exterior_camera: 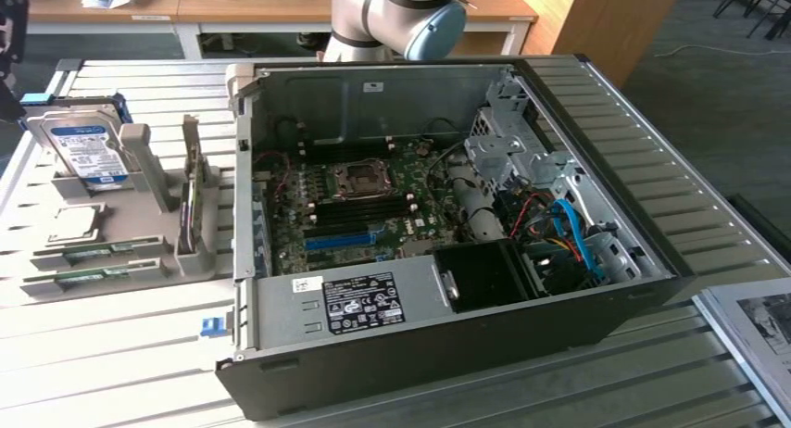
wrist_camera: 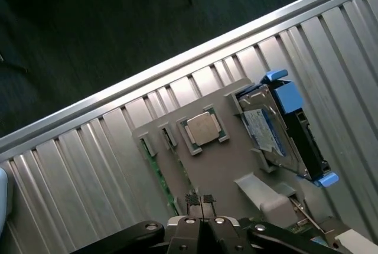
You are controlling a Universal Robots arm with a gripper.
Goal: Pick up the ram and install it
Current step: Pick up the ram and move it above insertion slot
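Ram (exterior_camera: 93,253) sits in the grey holder (exterior_camera: 136,261) on the desk (exterior_camera: 124,354), at the exterior view's left and right beside the case. It is a green stick on edge in a narrow slot, with a second stick in the slot beside it. I judge the slots keep each stick's long upper edge free, so fingers coming down from above can pinch it.

In the wrist view my hand (wrist_camera: 199,202) hangs over that holder (wrist_camera: 224,165). Its fingers are clenched together on nothing, and their tips lie near one end of the ram (wrist_camera: 156,171). I cannot tell how high it is above the stick. The arm (exterior_camera: 395,16) rises behind the case.

The holder also carries a CPU (wrist_camera: 204,129) lying flat in a square recess and a drive (wrist_camera: 277,130) standing upright in its own slot, with blue rails on its sides. Every part has its own pocket, and none touches another.

The case (exterior_camera: 643,224) lies on its side with the panel off. I take it this turns the board (exterior_camera: 358,206) face up for a reach from overhead. Beside the board, the case holds a black box (exterior_camera: 488,275), blue cables (exterior_camera: 569,233) and a labelled metal unit (exterior_camera: 358,303) along its near wall. No ram is fitted by my hand yet.
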